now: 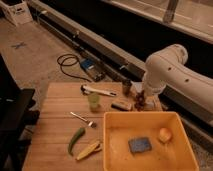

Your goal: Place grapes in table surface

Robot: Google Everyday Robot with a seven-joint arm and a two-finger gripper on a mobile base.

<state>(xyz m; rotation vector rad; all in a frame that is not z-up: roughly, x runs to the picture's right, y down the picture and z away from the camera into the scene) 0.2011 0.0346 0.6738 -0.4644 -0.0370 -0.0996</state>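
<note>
The grapes (139,103), a small dark bumpy cluster, hang in my gripper (141,98) well above the table surface (55,125), behind the far rim of the yellow bin. The gripper points down from the white arm (162,67) at the table's far right and is shut on the grapes. The table surface is a light wooden plank top. The grapes do not touch the wood.
A yellow bin (107,145) at front right holds a blue sponge (139,145) and an orange fruit (164,134). On the table lie a dark can (126,86), a brown bar (121,105), a green cup (93,101), a white tool (97,91), a fork (82,119), a green pepper (76,140) and a yellow item (89,150).
</note>
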